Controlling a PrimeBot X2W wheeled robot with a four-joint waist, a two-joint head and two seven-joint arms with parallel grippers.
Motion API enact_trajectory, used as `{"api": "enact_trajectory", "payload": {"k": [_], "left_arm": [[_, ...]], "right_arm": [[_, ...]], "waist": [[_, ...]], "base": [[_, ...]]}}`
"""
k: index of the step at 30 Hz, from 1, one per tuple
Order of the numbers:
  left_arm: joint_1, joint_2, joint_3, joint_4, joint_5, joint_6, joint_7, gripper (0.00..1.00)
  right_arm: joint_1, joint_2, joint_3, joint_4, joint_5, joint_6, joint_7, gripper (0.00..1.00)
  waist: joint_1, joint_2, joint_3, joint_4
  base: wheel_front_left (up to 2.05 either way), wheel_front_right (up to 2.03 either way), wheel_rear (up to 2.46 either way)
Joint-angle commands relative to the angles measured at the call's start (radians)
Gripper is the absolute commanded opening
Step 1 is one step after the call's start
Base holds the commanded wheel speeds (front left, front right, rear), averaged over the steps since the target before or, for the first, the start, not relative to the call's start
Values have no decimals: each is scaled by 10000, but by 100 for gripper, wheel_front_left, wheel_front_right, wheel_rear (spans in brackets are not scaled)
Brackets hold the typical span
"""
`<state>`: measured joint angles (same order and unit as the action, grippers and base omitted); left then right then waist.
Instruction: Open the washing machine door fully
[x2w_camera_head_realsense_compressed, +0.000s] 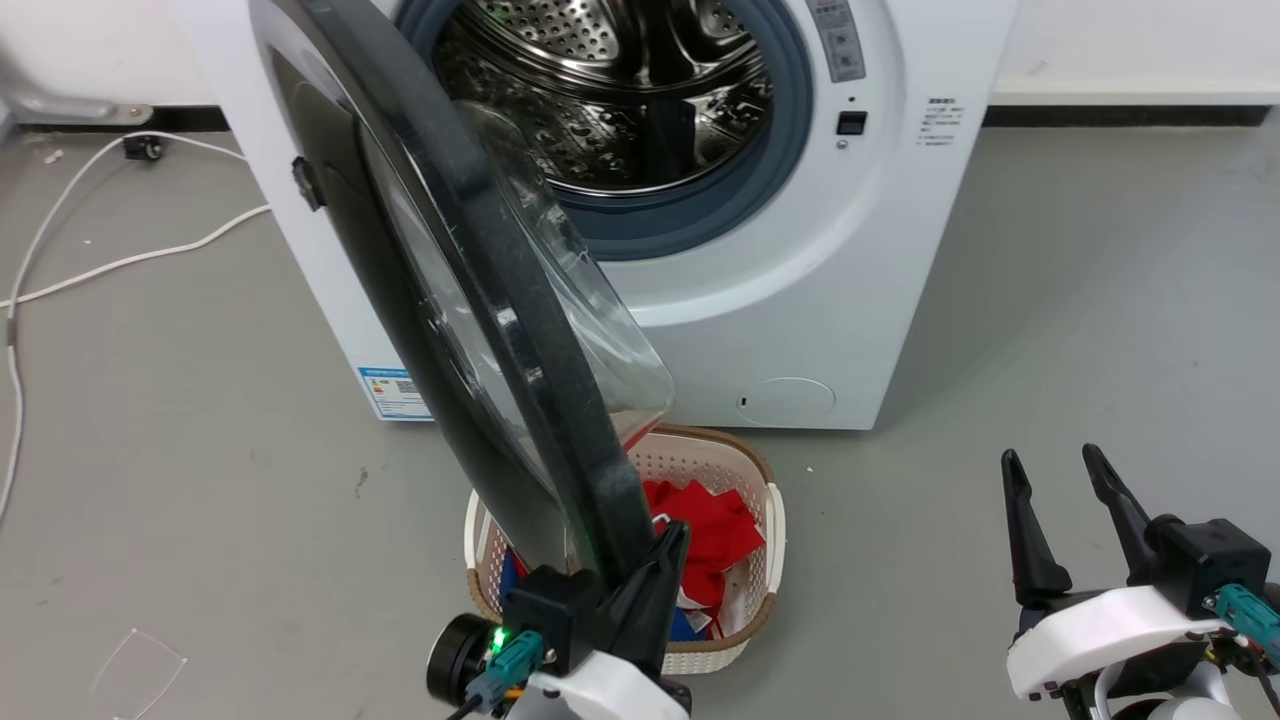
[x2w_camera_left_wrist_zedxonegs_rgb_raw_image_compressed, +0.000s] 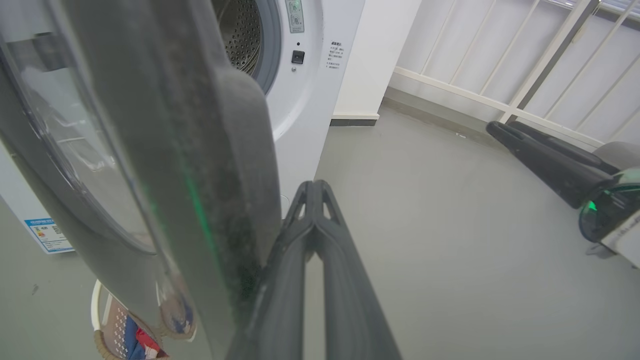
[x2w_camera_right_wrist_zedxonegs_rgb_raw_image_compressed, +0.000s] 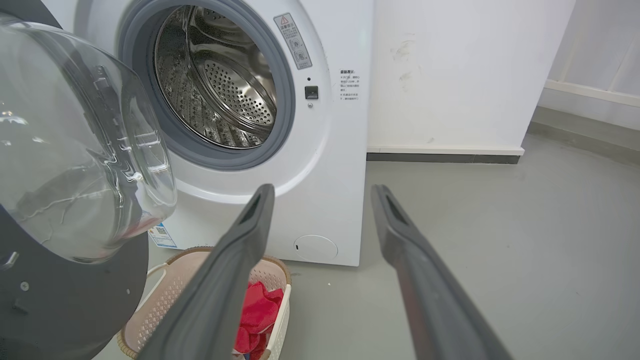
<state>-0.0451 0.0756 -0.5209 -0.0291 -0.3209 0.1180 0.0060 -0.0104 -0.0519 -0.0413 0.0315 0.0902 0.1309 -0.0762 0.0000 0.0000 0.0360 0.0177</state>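
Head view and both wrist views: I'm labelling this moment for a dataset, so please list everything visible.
washing machine: 1, white, on the floor
washing machine door: 1, black rim with clear glass, partly open above the basket
drum: 1, steel, inside the machine's opening
label sticker: 1, blue, machine's lower front corner
filter cap: 1, white, machine's base
basket: 1, cream with brown rim, on the floor before the machine
clothes: count unclear, mostly red, in the basket
cable: count unclear, white, on the floor beside the machine
railing: 1, white, background
left gripper: 1, dark, shut beside the door's rim
right gripper: 1, dark, open, apart from the machine
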Motion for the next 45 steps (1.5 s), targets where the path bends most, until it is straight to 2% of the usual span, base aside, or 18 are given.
{"api": "enact_trajectory", "payload": {"k": [1,13,19,24,26,36,45], "left_arm": [[152,219,271,41,35,217,48,0],[1213,562,716,-1197,133,1090,-54,0],[1480,816,1459,-1635,-32,1522,-300,0],[1463,1254,2317,-1726,-308,1643,-492,0],[1359,1479,2651,-1670,-430,1603,-545,0],[369,2576,4471,-431,-1559,832,-1185,0],[-380,3437,5980,672,-2097,598,-2056,0]], "right_arm": [[57,30,-1,-31,54,-2,-31,100],[430,26,-391,-467,-179,-2,28,100],[617,23,-575,-890,-268,-2,141,100],[733,23,-627,-1162,-256,-2,276,100],[712,23,-619,-1236,-239,-2,313,100],[335,21,-521,-1486,-234,-2,473,100],[219,23,-578,-1526,-212,-2,499,100]], "waist": [[0,0,-41,105],[0,0,-167,1304],[0,0,-154,1885],[0,0,-146,2171],[0,0,-103,2226],[0,0,379,2156],[0,0,726,1959]], "base": [[0,0,0],[0,0,0],[0,0,0],[0,0,0],[0,0,0],[0,0,0],[0,0,0]]}}
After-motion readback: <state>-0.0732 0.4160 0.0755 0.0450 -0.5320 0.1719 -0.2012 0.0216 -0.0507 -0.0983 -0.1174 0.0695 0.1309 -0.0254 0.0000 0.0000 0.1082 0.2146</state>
